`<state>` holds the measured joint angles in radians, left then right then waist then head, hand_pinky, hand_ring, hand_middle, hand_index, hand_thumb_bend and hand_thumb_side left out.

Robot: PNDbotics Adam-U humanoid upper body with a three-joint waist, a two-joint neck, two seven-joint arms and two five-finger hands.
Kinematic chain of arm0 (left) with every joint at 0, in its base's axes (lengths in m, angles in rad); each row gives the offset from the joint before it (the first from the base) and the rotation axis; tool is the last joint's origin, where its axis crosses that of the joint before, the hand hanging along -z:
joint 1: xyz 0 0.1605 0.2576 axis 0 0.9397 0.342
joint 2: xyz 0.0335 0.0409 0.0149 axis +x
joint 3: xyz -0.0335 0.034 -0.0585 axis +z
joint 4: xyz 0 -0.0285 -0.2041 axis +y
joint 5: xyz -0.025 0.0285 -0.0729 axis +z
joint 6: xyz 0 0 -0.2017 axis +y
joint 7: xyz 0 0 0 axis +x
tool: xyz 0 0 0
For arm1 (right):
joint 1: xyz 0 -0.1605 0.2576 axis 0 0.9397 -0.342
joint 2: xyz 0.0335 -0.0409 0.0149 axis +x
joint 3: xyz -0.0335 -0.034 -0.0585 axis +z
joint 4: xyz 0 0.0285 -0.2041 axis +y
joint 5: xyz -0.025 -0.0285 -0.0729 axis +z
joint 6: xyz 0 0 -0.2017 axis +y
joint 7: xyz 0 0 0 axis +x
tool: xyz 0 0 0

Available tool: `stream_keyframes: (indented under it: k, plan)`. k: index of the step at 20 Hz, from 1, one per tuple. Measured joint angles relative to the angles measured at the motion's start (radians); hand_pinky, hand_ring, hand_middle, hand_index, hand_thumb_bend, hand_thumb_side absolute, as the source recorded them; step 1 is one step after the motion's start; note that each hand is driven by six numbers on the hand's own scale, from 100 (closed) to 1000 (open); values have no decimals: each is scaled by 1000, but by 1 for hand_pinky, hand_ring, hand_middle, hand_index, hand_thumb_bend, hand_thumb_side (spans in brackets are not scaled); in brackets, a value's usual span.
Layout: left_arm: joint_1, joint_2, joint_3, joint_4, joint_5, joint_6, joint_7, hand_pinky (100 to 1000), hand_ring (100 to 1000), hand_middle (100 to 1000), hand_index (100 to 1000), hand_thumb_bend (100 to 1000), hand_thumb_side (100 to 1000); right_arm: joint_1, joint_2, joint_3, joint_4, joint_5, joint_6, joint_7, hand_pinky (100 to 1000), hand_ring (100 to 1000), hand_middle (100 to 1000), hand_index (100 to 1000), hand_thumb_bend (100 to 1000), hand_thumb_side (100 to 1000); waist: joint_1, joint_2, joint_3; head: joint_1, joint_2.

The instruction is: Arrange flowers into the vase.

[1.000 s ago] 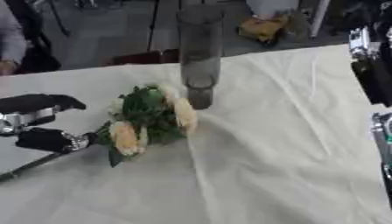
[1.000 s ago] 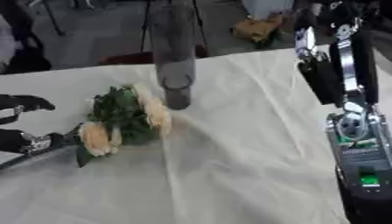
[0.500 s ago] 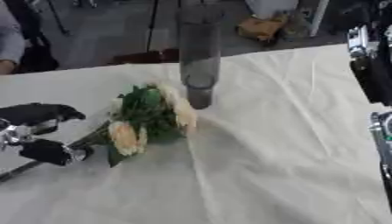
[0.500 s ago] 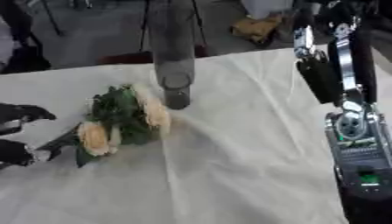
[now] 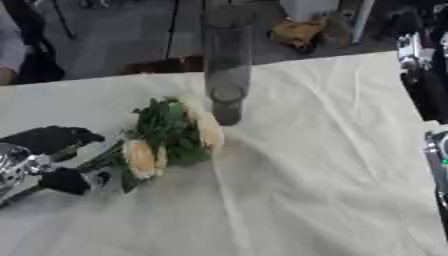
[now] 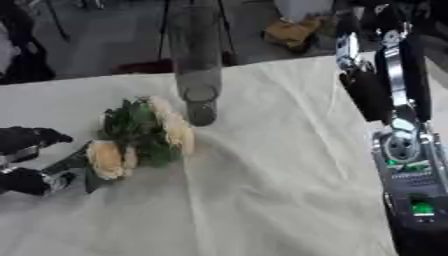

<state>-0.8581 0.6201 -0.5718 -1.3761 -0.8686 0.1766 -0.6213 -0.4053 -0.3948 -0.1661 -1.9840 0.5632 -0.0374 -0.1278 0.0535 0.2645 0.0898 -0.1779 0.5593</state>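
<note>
Flowers [image 5: 171, 137] lie flat, blooms toward the vase [image 5: 227, 65].

Creased matt cloth [image 5: 306, 165] under a smoky translucent glass vase [image 5: 227, 65].

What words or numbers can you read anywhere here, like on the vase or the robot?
None can be read.
Vase: plain dark glass, no label.
Flowers and white tablecloth: no writing.
Right arm: a small green light and round marks, too blurred to read.
Left hand: no markings visible.
</note>
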Motion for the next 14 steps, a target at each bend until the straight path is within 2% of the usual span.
stream_keyframes:
  k: [14]
  plan:
    - [-5,-40,9,103,-21,-12,36,681,835,859,942,113,646,0,0,0,0,-2,5,-4,794,939,793,961,100,1000,0,6,-4,3,0]
